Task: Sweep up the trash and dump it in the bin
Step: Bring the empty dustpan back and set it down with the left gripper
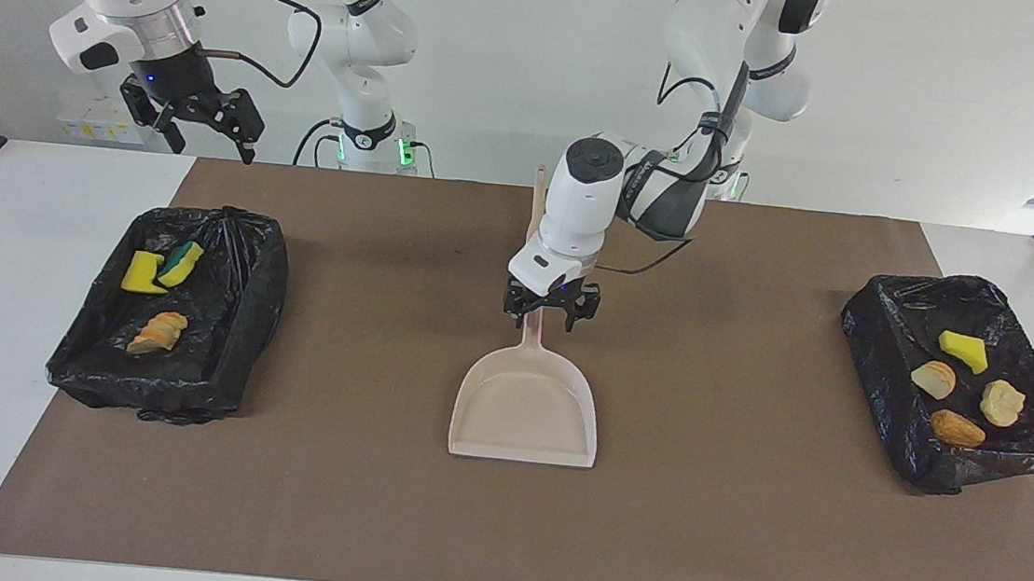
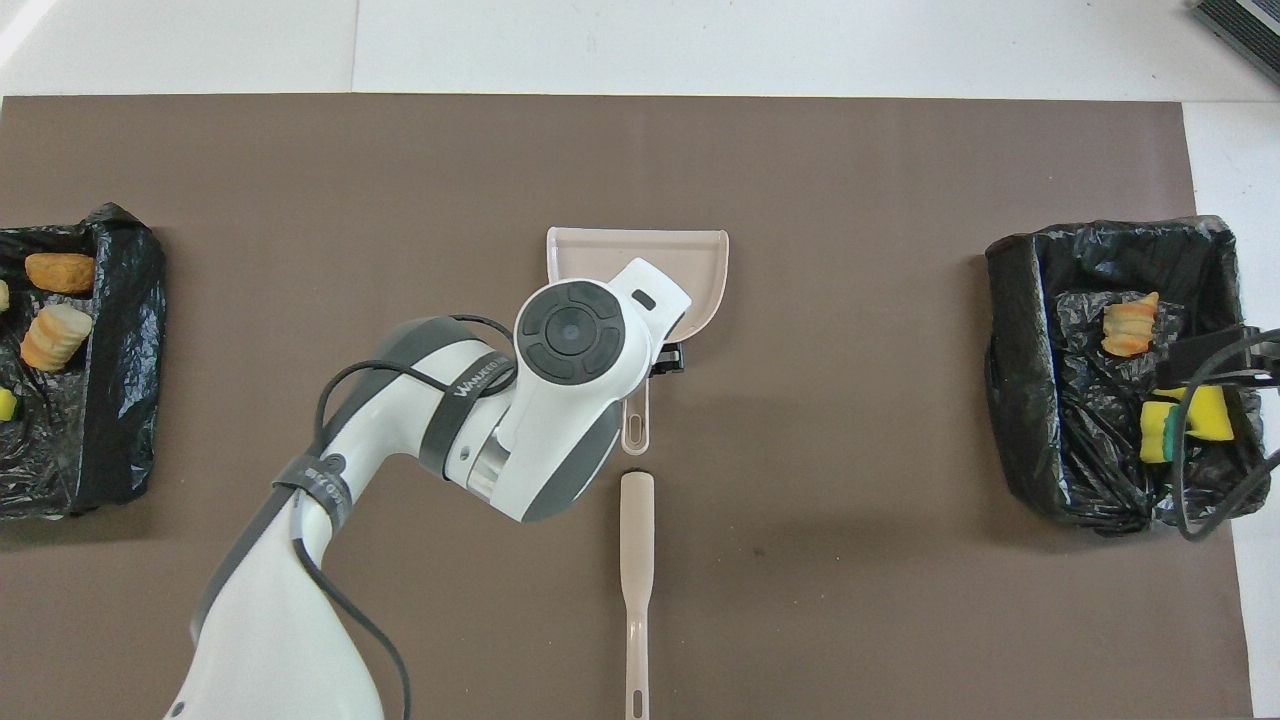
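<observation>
A: Two black bins sit at the table's ends. The bin (image 1: 167, 316) at the right arm's end has three bits of trash (image 1: 161, 272). The other bin (image 1: 958, 381) has four bits (image 1: 962, 352).

B: Where are the hands?

A: Nearest the robots lies the brush (image 2: 636, 560). Next is the left gripper (image 1: 548, 318), over the handle of the dustpan (image 1: 528, 404). Its fingers are spread wide, holding nothing. The right gripper (image 1: 204, 125) waits up high near its bin, open and empty too.
</observation>
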Tool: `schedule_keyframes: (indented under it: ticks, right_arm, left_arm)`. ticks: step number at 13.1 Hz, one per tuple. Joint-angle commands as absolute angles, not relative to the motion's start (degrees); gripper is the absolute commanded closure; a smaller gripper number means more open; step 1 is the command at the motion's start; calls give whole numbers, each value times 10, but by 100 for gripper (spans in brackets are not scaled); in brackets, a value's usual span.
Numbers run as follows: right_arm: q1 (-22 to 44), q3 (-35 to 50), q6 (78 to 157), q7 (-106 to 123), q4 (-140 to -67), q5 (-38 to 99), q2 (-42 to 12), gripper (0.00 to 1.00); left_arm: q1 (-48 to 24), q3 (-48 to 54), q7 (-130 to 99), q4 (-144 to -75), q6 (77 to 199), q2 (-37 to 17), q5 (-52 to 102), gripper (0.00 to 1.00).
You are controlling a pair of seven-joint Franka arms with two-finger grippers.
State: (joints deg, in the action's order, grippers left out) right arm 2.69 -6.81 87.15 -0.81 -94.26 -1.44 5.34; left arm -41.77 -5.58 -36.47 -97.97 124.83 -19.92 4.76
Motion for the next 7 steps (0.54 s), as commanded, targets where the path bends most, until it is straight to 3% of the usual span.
schedule_keyframes:
  ticks: [1,7]
  right_arm:
    - [21,-68,874,4,-958,-11,65,0]
    - [21,-69,882,3,-960,-14,62,0]
  left_arm:
    - [-370,-57,-360,-979,1208,-162,58,0]
    - [-222,-58,-252,-925,1095,-134,55,0]
